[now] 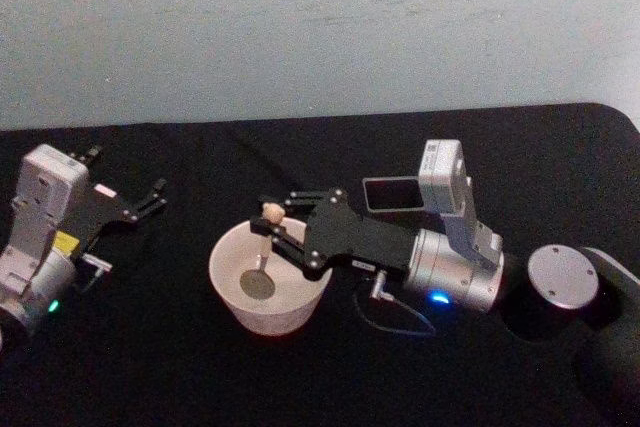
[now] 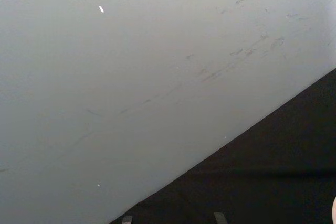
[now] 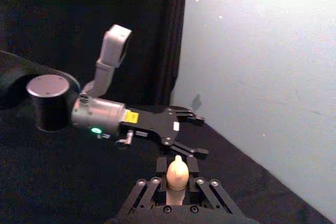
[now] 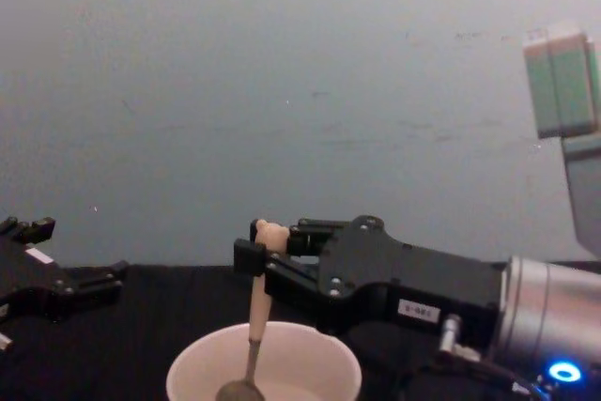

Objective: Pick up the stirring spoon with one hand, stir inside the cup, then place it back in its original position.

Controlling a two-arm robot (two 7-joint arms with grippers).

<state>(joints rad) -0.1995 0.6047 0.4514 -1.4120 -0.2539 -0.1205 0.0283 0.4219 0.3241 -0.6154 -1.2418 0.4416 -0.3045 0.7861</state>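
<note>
Right pincer (image 1: 271, 219) around beige bear-topped spoon (image 4: 255, 315)

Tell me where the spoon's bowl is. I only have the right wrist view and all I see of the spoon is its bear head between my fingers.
Observer: The right gripper holds the stirring spoon by the top of its handle. The metal bowl is down inside the cup, near the middle.
Operator: Say whether it's upright.
Observer: From the chest view it hangs nearly upright, with the bowl below the cup's rim.
Operator: Find me the holder.
Observer: The dark holder stands behind the right wrist, farther from the robot than the cup and apart from it. The left gripper sits idle and open, left of the cup.
</note>
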